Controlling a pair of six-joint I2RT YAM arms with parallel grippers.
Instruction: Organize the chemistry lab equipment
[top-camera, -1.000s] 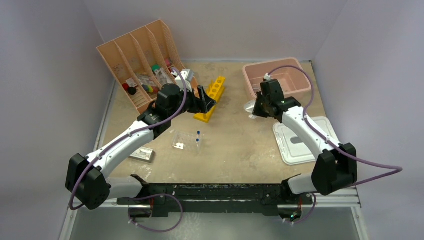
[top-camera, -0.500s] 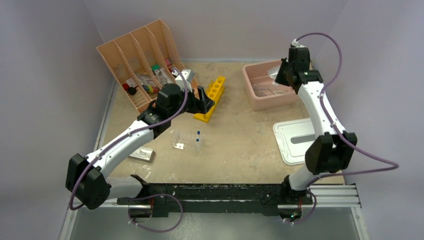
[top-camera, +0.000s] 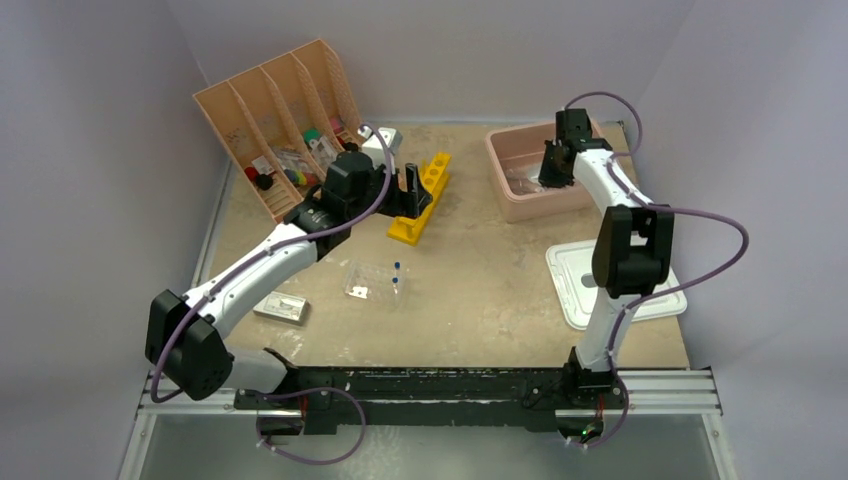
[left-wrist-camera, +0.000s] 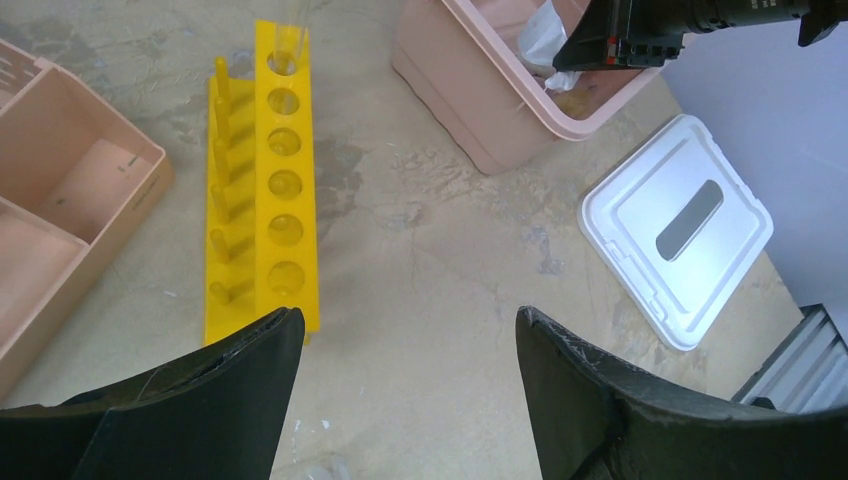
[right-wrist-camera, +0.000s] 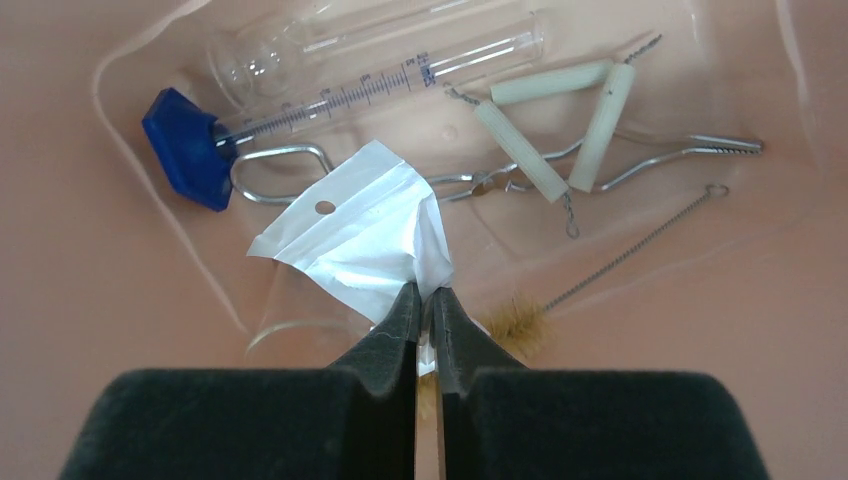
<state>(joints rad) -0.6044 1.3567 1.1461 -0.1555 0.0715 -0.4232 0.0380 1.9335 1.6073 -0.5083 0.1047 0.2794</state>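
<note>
Silver blister sheet (top-camera: 280, 307): lay flat on the worktop (top-camera: 480, 300), nearest the arm bases, on the left.
Blue-tipped pipettes (top-camera: 378, 278): lay mid-worktop in what looked like a clear sleeve, well apart from both hands.
White lid (top-camera: 600, 285): lay off the tub, flat on the right.
Left hand (left-wrist-camera: 408, 320): jaws spread wide, gripping nothing, hovering near the close end of the yellow rack (left-wrist-camera: 265, 200).
Right hand (right-wrist-camera: 425, 295): pinched shut on the lower edge of the white packet (right-wrist-camera: 350, 235), poised over the pink tub (right-wrist-camera: 60, 250).
Tub contents: blue-based clear measuring cylinder, wire triangle (right-wrist-camera: 520, 150), metal tongs (right-wrist-camera: 700, 143) and brush (right-wrist-camera: 510, 325) lay on the bottom.
Step in hand: judged to be dropping the packet into the tub.
Doing it well: release low and inside the rim, since so light a packet could drift. Then lift straight up, clear of the wall.
Right wrist view only: showed the pinch and the tub's contents.
Top view: showed the arm over the tub.
Left wrist view: showed the packet hanging at the rim.
</note>
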